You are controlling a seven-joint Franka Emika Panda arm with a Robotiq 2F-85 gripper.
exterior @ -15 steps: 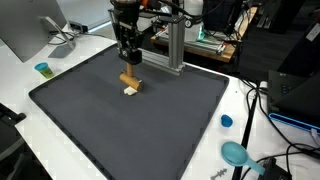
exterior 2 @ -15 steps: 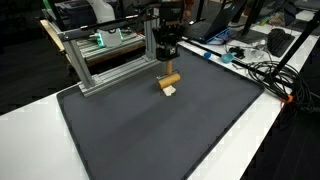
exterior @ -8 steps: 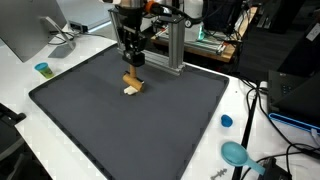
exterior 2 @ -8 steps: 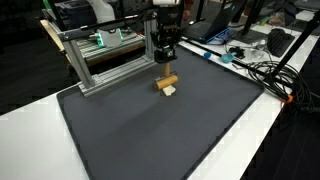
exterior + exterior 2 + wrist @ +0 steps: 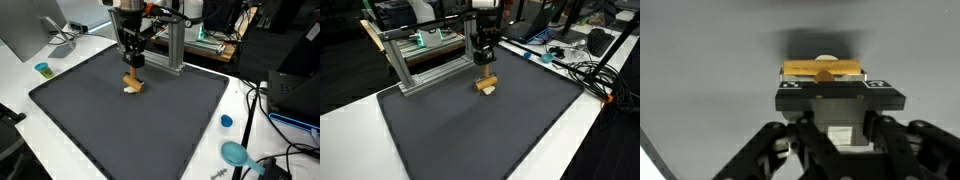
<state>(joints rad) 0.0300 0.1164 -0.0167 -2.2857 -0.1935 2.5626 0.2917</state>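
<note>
Hanging above the dark mat (image 5: 130,125) in an exterior view, the gripper (image 5: 133,62) points straight down over a small tan wooden tool (image 5: 133,83), which lies on the mat near its far edge with a pale piece (image 5: 129,90) touching its underside; the fingertips are closed on its upright handle, and from here I cannot tell how far the jaws stand apart. Behind the arm stands an aluminium frame (image 5: 172,45), a small teal cup (image 5: 42,69) sits on the white table (image 5: 20,90) off the mat's corner, a blue cap (image 5: 226,121) lies on the table beyond the opposite edge, and a teal dish (image 5: 235,153) rests nearer the camera beside black cables (image 5: 262,110). Seen from the opposite side in an exterior view, the gripper (image 5: 484,58) again hangs over the wooden tool (image 5: 487,83), holding its handle, with the pale piece (image 5: 490,91) at the tool's near side; the aluminium frame (image 5: 420,55) runs along the mat's (image 5: 470,130) far edge and cables (image 5: 582,70) trail over the table beside it. Through the wrist view, the gripper body (image 5: 840,105) fills the lower half, and the wooden tool (image 5: 822,69) shows as a tan bar lying crosswise just past it on grey mat (image 5: 700,70), with a pale rounded bit (image 5: 826,59) at its far edge; the fingertips are hidden behind the gripper's own body, so the jaw spread cannot be told here either.
</note>
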